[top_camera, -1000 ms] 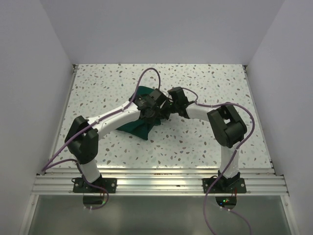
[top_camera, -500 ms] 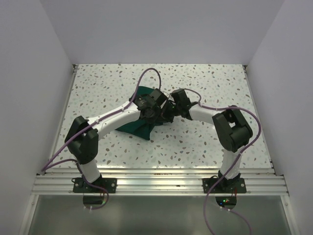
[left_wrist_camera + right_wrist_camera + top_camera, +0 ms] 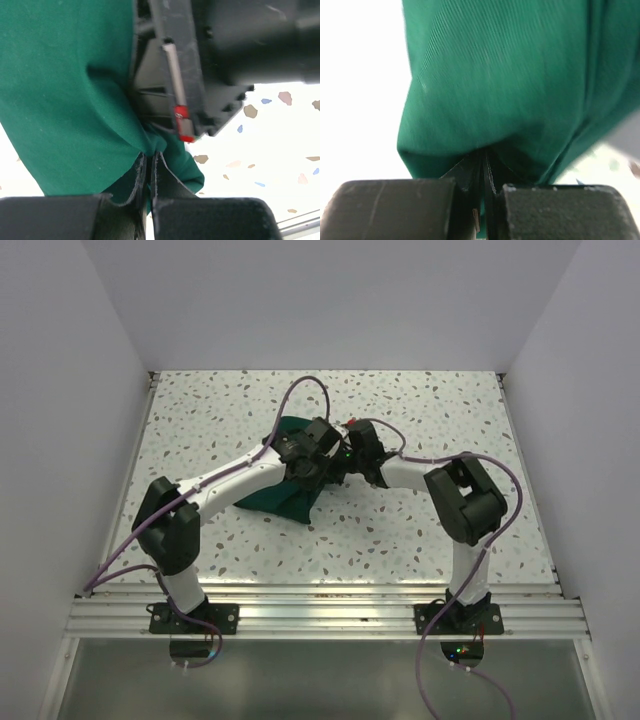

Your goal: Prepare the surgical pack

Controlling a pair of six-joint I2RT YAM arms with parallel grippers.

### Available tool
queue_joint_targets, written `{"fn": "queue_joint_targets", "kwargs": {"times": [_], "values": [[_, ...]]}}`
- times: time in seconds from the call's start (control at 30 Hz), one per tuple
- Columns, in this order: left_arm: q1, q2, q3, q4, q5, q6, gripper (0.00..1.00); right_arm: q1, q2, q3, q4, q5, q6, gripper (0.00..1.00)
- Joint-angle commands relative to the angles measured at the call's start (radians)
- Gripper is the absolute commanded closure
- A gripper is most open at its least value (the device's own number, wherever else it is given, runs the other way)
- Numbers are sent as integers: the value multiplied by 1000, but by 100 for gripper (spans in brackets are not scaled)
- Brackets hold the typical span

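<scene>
The surgical pack is a bunched dark green fabric drape at the middle of the speckled table, mostly hidden under the two wrists in the top view. My left gripper is shut on a fold of the green drape, which fills the left of its view. My right gripper is also shut, pinching the green drape that hangs over its fingers. The two grippers meet close together above the drape, left gripper beside right gripper. The right gripper's black body with a red mark shows in the left wrist view.
The speckled white table stretches around the drape, walled on the left, right and back. An aluminium rail carrying both arm bases runs along the near edge. Purple cables loop above the arms.
The right arm's elbow swung out to the right and came back, while its wrist edged left toward the left gripper. The drape is bunched slightly tighter. The left arm barely moved.
</scene>
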Motion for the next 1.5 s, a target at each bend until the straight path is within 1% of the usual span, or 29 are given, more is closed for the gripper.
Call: {"fn": "queue_joint_targets", "kwargs": {"times": [0.0,0.1,0.13,0.2,0.23,0.3,0.33,0.37,0.4,0.43,0.5,0.67,0.77,0.87,0.9,0.97,1.07,1.1,1.23,1.33,1.43,1.47], "values": [[-7,-51,66,73,69,21,100,12,38,3,225,27,95,98],[-7,-56,47,75,76,20,100,11,53,-2,296,69,129,98],[-7,-57,43,76,76,18,100,12,58,1,293,85,127,98],[-7,-60,18,81,83,17,100,9,73,23,177,98,97,99],[-9,-60,12,88,85,15,100,6,72,27,151,104,80,98],[-7,-57,-2,85,88,12,100,2,54,23,43,148,-4,97],[-7,-56,-6,88,88,11,100,-6,44,29,-13,161,-41,97],[-7,-57,-15,88,88,8,100,-11,34,44,-61,170,-111,96],[-7,-60,-20,92,88,6,100,-18,32,46,-108,173,-138,95],[-7,-60,-25,95,89,1,100,-34,29,46,-127,178,-190,93],[-7,-74,-40,107,91,-2,100,-50,18,41,-168,182,-224,90],[-7,-80,-49,101,88,-2,100,-90,-5,-6,-120,112,-227,89],[-6,-88,-51,105,86,-3,100,-95,14,-23,-2,80,-166,91],[-6,-93,-62,108,94,1,100,-94,43,-31,78,76,-92,92],[-6,-91,-63,108,96,3,100,-94,62,-31,141,76,-72,93],[-6,-89,-72,108,105,6,100,-94,87,-13,176,73,-33,94],[-6,-79,-86,115,131,6,100,-103,126,-8,320,82,46,95],[-6,-77,-91,121,135,6,100,-107,132,-5,337,89,56,95],[-9,-71,-120,138,158,3,100,-149,150,21,360,106,63,95],[-7,-74,-135,150,163,1,100,-184,164,50,327,83,60,96],[-7,-65,-138,150,171,3,100,-201,161,76,241,55,22,95],[-7,-60,-138,151,174,4,100,-201,155,82,176,44,6,94]]}}
